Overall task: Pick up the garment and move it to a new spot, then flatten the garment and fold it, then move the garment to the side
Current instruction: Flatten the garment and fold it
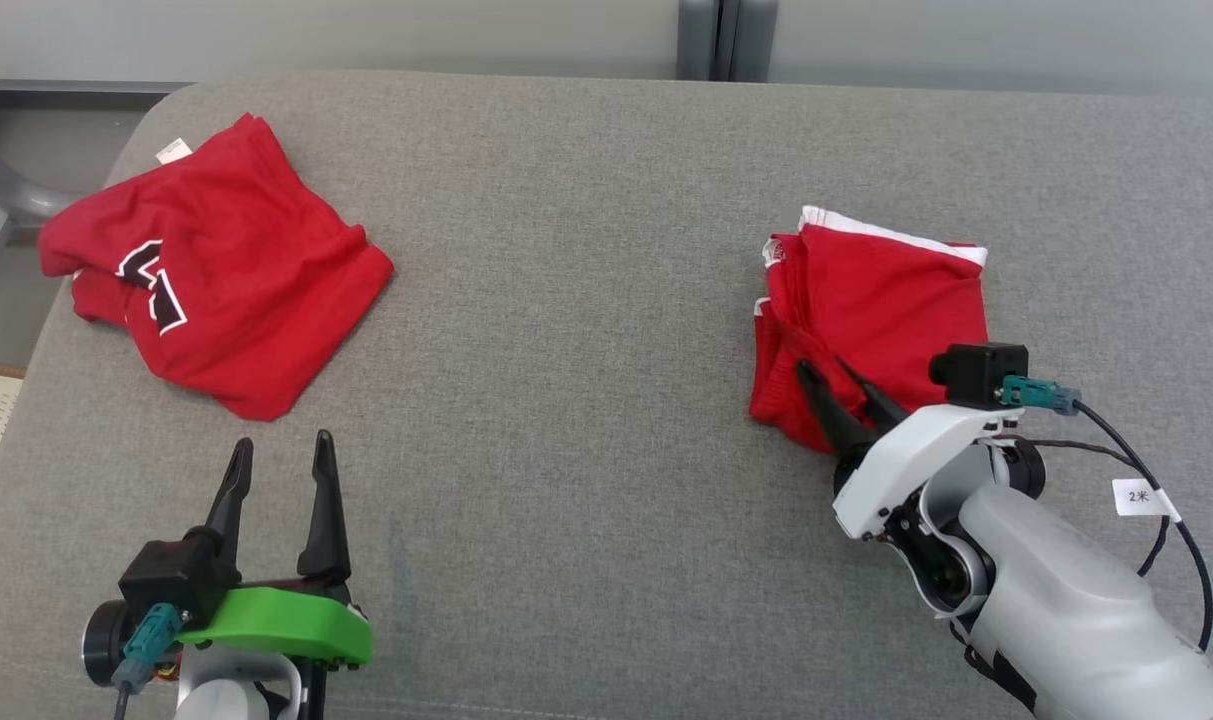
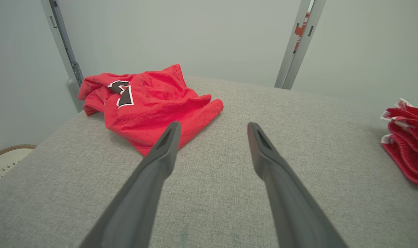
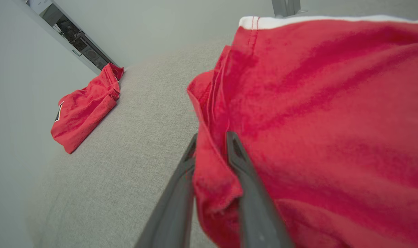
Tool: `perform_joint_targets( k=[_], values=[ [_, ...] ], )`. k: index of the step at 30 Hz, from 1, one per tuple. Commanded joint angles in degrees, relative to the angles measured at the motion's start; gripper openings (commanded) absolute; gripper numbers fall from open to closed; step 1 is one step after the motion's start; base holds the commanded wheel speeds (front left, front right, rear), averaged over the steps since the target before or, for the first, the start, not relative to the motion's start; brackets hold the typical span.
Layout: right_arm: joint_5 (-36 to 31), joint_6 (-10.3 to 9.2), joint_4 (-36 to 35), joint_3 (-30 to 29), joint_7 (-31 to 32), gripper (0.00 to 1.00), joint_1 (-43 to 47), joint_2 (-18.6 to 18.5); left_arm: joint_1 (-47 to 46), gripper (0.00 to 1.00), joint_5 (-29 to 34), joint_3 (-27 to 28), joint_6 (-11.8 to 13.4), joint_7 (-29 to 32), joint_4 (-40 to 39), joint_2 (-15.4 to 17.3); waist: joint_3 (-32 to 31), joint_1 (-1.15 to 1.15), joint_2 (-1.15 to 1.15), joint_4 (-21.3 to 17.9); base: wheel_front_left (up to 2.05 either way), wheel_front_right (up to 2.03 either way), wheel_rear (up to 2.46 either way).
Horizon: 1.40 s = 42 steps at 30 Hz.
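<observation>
Garment (image 1: 881, 300), red with a white edge, lies folded on the right part of the grey surface (image 1: 586, 300). One fold at its near left corner stands between the fingers of the right gripper (image 3: 212, 135), which are a little apart; if they press the cloth or not, I cannot tell. Left gripper (image 1: 283, 440) is wide open over the near left, and beyond it lies a second red garment (image 1: 216, 290), crumpled, well apart from the first.
</observation>
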Motion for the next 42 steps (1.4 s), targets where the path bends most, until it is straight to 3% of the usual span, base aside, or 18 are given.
perform_joint_targets(
  k=[1, 9, 16, 17, 18, 19, 29, 37, 42],
  values=[
    [-0.41, 0.03, -0.51, -0.51, -0.88, 1.00, 0.74, -0.53, -0.88, 1.00, -0.17, -0.08, 0.34, -0.03, 0.18, 0.03, 0.13, 0.00, 0.00, 0.03, 0.00, 0.00, 0.00],
    [-2.04, 0.03, -5.46, -7.74, -3.31, 1.00, 2.07, -5.68, -0.47, 1.00, 0.01, 0.06, 0.56, -0.03, 0.39, 0.03, -0.28, 0.00, 0.00, -1.08, 0.00, 0.00, 0.00],
    [-8.57, 0.03, -4.87, -17.35, -3.46, 1.00, 4.57, -8.42, -0.82, 1.00, 0.26, -0.47, 0.44, -0.03, 0.04, 0.04, -0.09, 0.00, 0.00, -1.04, 0.00, 0.00, 0.00],
    [-9.78, 0.03, -4.54, -17.98, -3.46, 0.46, 4.76, -8.41, -0.90, 1.00, 0.25, -0.55, 0.43, -0.02, -0.05, 0.04, 0.04, 0.00, 0.00, -0.98, 0.00, 0.00, 0.00],
    [-11.21, 0.03, -4.13, -18.34, -3.47, 0.16, 4.94, -8.14, -1.01, 1.00, 0.27, -0.69, 0.41, -0.03, -0.08, 0.03, 0.23, 0.00, 0.00, -0.92, 0.00, 0.00, 0.00],
    [-11.97, 0.03, -3.71, -18.49, -3.47, 0.00, 5.06, -7.64, -1.12, 1.00, 0.29, -0.78, 0.39, -0.03, -0.08, 0.03, 0.39, 0.00, 0.00, -0.86, 0.00, 0.00, 0.00],
    [-18.36, 0.03, 1.75, -15.99, -3.45, 0.00, 5.50, -0.71, -2.41, 1.00, 0.11, -1.92, 0.15, -0.02, 0.38, 0.03, 1.46, 0.00, 0.00, 0.57, 0.00, 0.00, 0.00],
    [-20.55, 0.03, 0.24, -12.61, -3.46, 0.00, 7.89, 7.69, -2.33, 1.00, 0.08, -2.09, 0.28, -0.03, 0.82, 0.03, 1.15, 0.00, 0.00, 0.71, 0.00, 0.00, 0.00],
    [-22.35, 0.02, -2.03, -10.41, -3.47, 0.00, 7.96, 9.07, -2.14, 1.00, 0.11, -1.84, 0.48, -0.03, 0.90, 0.03, 0.82, 0.00, 0.00, -0.49, 0.00, 0.00, 0.00]
  ],
)
